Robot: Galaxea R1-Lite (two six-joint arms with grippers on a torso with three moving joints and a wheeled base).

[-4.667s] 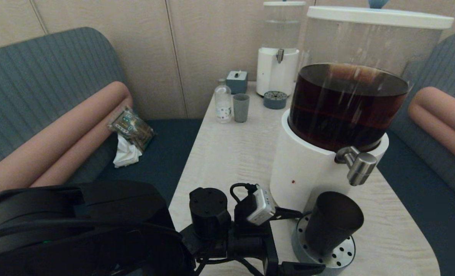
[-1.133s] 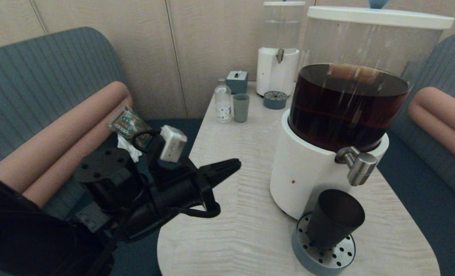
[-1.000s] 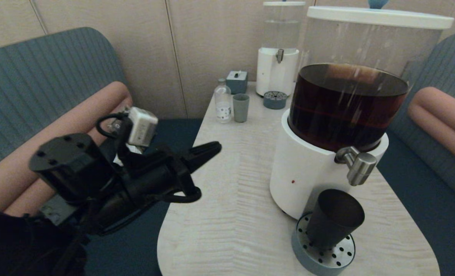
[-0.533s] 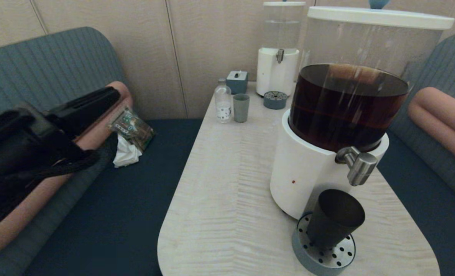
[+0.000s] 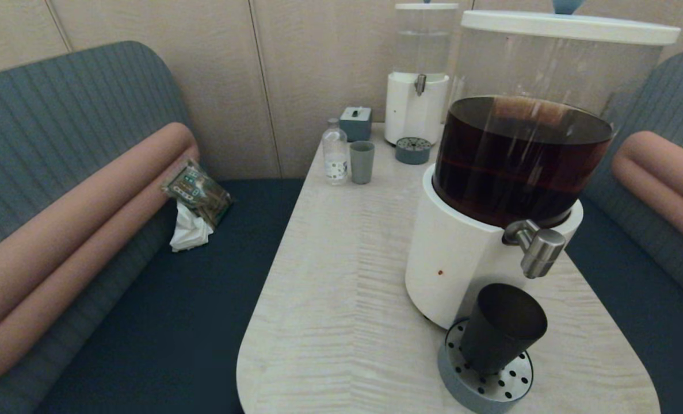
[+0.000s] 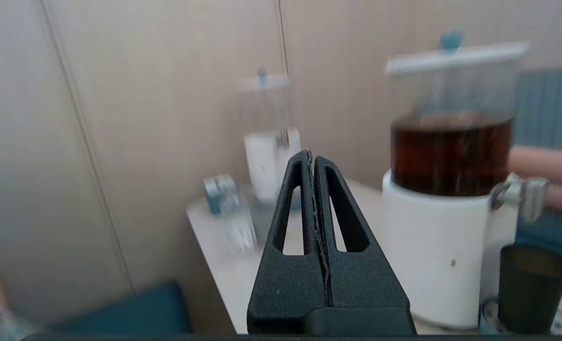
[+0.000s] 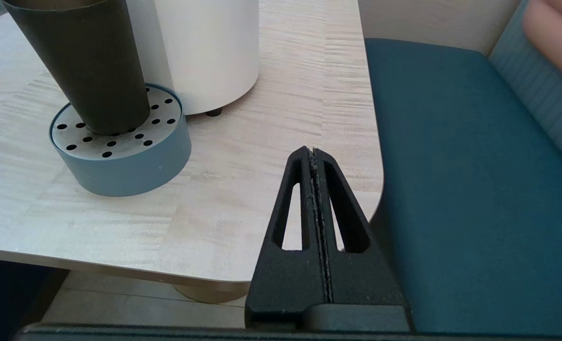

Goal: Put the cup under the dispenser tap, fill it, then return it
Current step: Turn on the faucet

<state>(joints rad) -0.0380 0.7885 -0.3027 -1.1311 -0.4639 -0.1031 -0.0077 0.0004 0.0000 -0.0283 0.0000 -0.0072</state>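
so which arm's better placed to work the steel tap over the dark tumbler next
Probably the right. The right gripper, shut, sits low by the table's near corner, close to the dark tapered tumbler on the perforated drip tray. The left gripper, also shut, is farther back, off the table's left side, from the brushed-steel tap.

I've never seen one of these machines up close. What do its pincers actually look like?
Both look alike: the left pincer and the right pincer are matte black with a grainy surface. Each has two long fingers that taper to a narrow tip, and every finger has a slim cut-out window. No cables, markings or labels show on them here.
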